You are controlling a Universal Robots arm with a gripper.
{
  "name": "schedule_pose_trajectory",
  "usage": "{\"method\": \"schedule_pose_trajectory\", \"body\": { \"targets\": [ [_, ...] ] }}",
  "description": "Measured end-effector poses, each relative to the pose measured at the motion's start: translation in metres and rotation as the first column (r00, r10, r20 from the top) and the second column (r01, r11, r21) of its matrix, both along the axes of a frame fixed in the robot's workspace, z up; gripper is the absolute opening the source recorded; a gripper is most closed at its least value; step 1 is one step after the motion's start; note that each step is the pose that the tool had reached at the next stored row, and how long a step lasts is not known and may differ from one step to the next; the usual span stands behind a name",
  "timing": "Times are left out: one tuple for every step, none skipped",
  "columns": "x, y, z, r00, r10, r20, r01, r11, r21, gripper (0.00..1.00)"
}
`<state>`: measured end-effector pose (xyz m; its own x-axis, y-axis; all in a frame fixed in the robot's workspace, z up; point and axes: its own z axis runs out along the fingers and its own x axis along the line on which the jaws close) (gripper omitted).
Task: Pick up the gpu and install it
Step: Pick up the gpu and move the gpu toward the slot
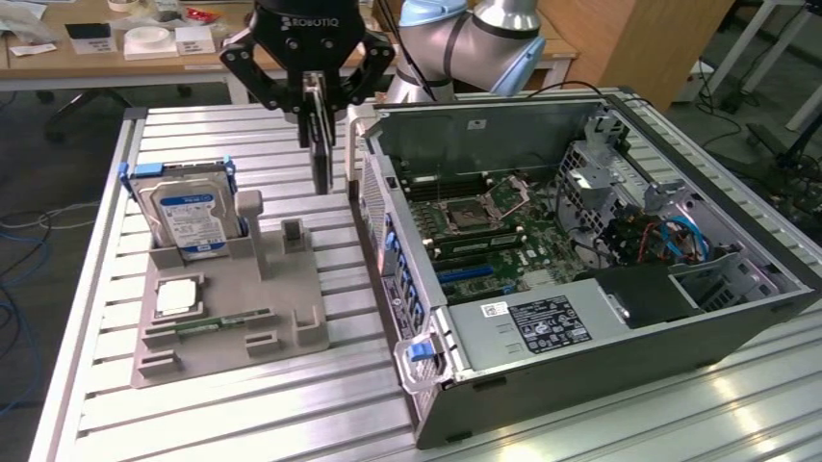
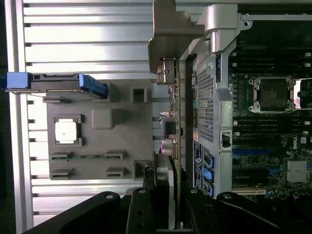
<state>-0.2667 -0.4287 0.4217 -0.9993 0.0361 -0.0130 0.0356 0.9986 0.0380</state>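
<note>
Gripper: clamped on the upper edge of the gpu; card hangs on edge beneath it.
Table: slatted metal, carries everything.
Case: open, on its side, motherboard facing up.
Tray: grey, beside the case; hard drive and memory stick sit in it.
Card position: raised over the gap between tray and case, just beside the case's rear wall, not yet over the board.
Risk, collision: card or its metal bracket probably clips the rear wall if carried across too low.
Risk, grip: narrow pinch on one edge; card may tilt and miss its slot.
Exterior view adds: card's height above the table; tray contents from the side.
Wrist view adds: card's edge-on line against the rear wall; blue slots from straight above.
</note>
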Motion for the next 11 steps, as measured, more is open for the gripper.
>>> {"method": "schedule_pose_trajectory", "body": {
  "targets": [
    [0.0004,0.0000,0.0000,1.0000,0.000,0.0000,0.000,1.0000,0.0000,0.28],
    [0.0009,0.0000,0.0000,1.0000,0.000,0.0000,0.000,1.0000,0.0001,0.28],
    [0.0014,0.0000,0.0000,1.0000,0.000,0.0000,0.000,1.0000,0.0000,0.28],
    [0.0018,0.0000,0.0000,1.0000,0.000,0.0000,0.000,1.0000,0.0000,0.28],
    [0.0023,0.0000,0.0000,1.0000,0.000,0.0000,0.000,1.0000,0.0000,0.28],
    [0.0028,0.0000,0.0000,1.0000,0.000,0.0000,0.000,1.0000,0.0000,0.28],
    [0.0034,0.0000,0.0000,1.0000,0.000,0.0000,0.000,1.0000,0.0000,0.28],
    [0.0040,0.0000,0.0000,1.0000,0.000,0.0000,0.000,1.0000,0.0000,0.28],
    [0.0048,0.0000,0.0000,1.0000,0.000,0.0000,0.000,1.0000,0.0000,0.28],
    [0.0055,0.0000,0.0000,1.0000,0.000,0.0000,0.000,1.0000,0.0000,0.28],
    [0.0063,0.0000,-0.0001,1.0000,0.000,0.0000,0.000,1.0000,0.0000,0.28]
  ]
}}
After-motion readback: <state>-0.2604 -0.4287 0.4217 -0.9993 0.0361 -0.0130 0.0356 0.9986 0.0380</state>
